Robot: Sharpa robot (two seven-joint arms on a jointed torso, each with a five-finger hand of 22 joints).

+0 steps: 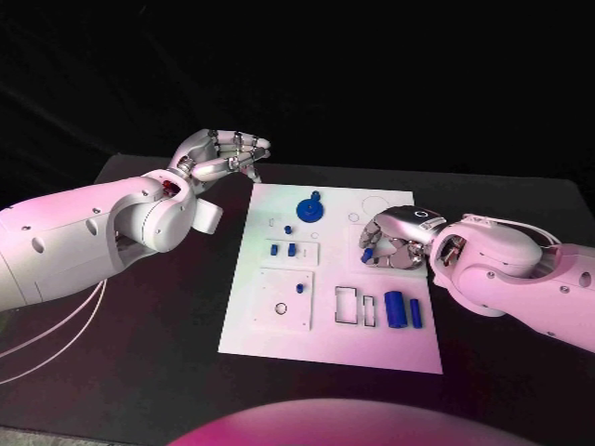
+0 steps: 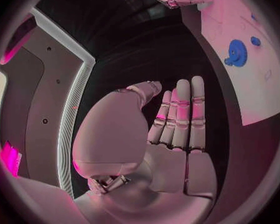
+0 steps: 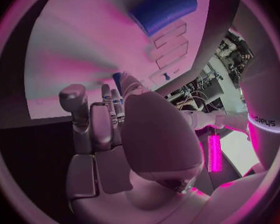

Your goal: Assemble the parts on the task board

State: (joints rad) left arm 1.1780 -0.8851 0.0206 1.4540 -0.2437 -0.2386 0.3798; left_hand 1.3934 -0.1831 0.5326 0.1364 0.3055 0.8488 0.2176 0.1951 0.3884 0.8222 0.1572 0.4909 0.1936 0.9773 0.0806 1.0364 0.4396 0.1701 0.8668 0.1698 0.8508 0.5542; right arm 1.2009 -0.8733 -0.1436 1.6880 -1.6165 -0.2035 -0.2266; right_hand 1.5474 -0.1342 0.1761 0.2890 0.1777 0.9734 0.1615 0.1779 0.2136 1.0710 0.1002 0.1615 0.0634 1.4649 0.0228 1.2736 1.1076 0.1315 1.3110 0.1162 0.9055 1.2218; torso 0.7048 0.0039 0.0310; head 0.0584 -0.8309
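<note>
We see the board [image 1: 327, 321] in the middle of the head view, a white plate on the black table [image 1: 151, 307]. The right hand [image 1: 394, 240] sits over the board's right edge, right of centre in the frame, its fingers curled in around a small blue part [image 1: 367, 254] that shows at the hand's lower left side. It appears to be held, though we cannot tell from this view exactly how the fingers meet it. The left hand [image 1: 221, 154] is in the upper left, off the board's top left corner and apart from every part; its fingers are drawn together with nothing in them.

On the board, a blue gear [image 1: 311, 207] lies near the top, left of the right hand. Two small blue pegs [image 1: 283, 249] stand in a block at the board's left-middle. Two blue cylinders [image 1: 403, 309] lie lower right, just below the right hand, beside two rectangular slots [image 1: 351, 306].

The left wrist view shows that hand's fingers [image 2: 180, 117] straight and side by side, holding nothing, with the gear [image 2: 236, 53] well apart at upper right. The right wrist view shows a blue tip [image 3: 117, 78] just past the fingers, and a cylinder [image 3: 163, 7] at the top.
</note>
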